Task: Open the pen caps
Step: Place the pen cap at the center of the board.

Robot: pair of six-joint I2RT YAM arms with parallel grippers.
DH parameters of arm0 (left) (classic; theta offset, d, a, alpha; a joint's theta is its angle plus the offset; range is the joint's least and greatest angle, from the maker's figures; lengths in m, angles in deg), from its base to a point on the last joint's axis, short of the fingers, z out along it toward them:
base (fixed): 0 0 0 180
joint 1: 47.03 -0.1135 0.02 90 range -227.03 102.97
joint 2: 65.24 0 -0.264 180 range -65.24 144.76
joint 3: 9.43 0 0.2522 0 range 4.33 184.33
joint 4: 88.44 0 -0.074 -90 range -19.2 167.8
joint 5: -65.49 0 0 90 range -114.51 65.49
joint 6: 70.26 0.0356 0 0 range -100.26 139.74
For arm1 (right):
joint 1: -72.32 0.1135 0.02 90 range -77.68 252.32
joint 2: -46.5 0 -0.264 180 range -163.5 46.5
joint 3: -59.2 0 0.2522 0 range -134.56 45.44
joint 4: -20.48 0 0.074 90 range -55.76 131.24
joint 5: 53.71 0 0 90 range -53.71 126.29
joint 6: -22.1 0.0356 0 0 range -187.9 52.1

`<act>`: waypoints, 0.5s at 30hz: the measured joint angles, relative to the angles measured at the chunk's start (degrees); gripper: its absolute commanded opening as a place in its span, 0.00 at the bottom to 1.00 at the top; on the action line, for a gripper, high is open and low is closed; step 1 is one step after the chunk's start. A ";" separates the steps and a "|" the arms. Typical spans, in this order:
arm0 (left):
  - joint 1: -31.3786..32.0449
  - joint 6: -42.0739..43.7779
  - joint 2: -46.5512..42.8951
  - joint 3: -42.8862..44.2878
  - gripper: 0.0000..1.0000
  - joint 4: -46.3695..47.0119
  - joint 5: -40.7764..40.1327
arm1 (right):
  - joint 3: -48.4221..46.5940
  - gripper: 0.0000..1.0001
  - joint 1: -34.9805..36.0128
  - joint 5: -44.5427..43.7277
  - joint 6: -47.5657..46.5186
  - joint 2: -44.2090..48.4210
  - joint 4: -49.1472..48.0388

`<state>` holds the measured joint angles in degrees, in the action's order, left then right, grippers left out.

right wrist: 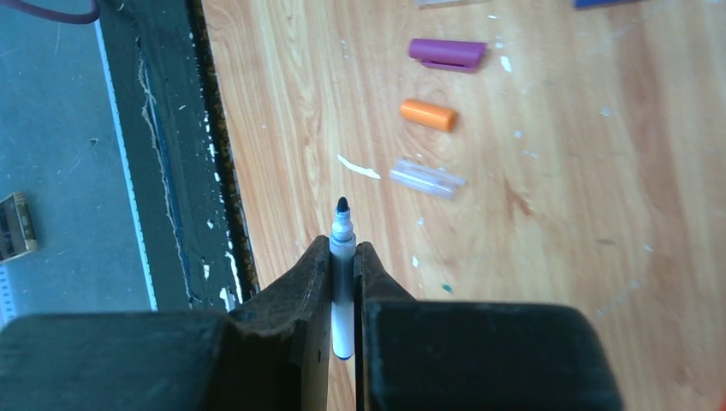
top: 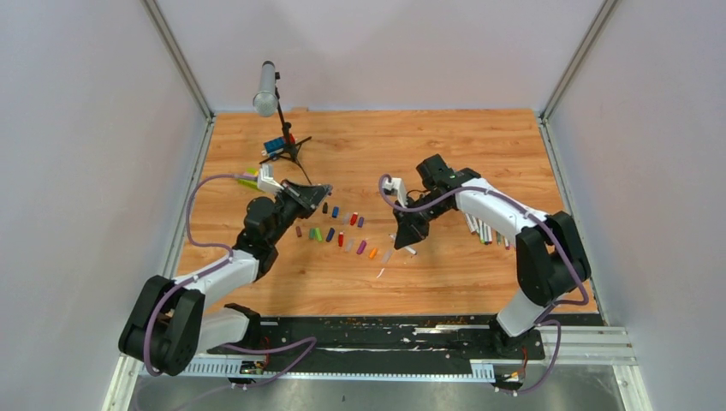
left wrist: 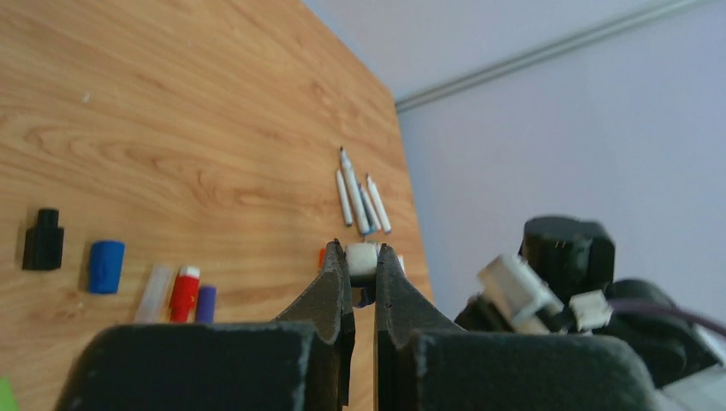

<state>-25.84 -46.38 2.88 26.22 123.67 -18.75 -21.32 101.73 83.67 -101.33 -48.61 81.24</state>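
Observation:
My left gripper [left wrist: 362, 253] is shut on a stubby pen cap [left wrist: 363, 264], pale at its end and dark blue below. In the top view this gripper [top: 322, 190] hovers over the left end of a row of loose pen caps [top: 342, 229]. My right gripper [right wrist: 342, 248] is shut on an uncapped pen [right wrist: 342, 229] with a white barrel, its dark tip pointing out past the fingertips. From above, the right gripper [top: 409, 247] sits at the right end of the row. Several other pens [top: 484, 229] lie under the right arm.
A black cap [left wrist: 43, 240], a blue cap [left wrist: 105, 265] and a red cap [left wrist: 183, 294] lie near my left gripper. Purple [right wrist: 447, 53], orange [right wrist: 428, 114] and clear [right wrist: 426, 177] caps lie beyond my right gripper. A microphone [top: 267, 88] on a tripod and toy bricks [top: 274, 145] stand at the back left.

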 measured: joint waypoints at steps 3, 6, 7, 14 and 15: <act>0.07 2.84 -1.46 0.07 0.00 -4.92 3.91 | -0.11 0.00 -3.08 0.35 -1.09 1.20 0.52; 0.63 6.21 -2.58 0.79 0.01 -10.36 6.32 | -0.15 0.00 -6.73 1.01 -1.66 2.01 0.76; 0.96 7.21 -2.62 1.29 0.01 -11.89 6.73 | -0.15 0.00 -7.56 1.20 -1.75 2.12 0.76; 8.79 15.58 2.32 9.49 0.02 -23.21 7.39 | -0.15 0.00 -12.96 2.73 -1.90 2.36 0.87; 9.84 16.63 3.65 10.86 0.02 -24.61 7.23 | -0.15 0.00 -13.35 2.82 -1.90 2.38 0.90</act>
<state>-16.00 -29.75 6.53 37.09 99.06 -11.51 -21.47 88.37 86.49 -103.23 -46.23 82.14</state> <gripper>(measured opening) 0.060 0.092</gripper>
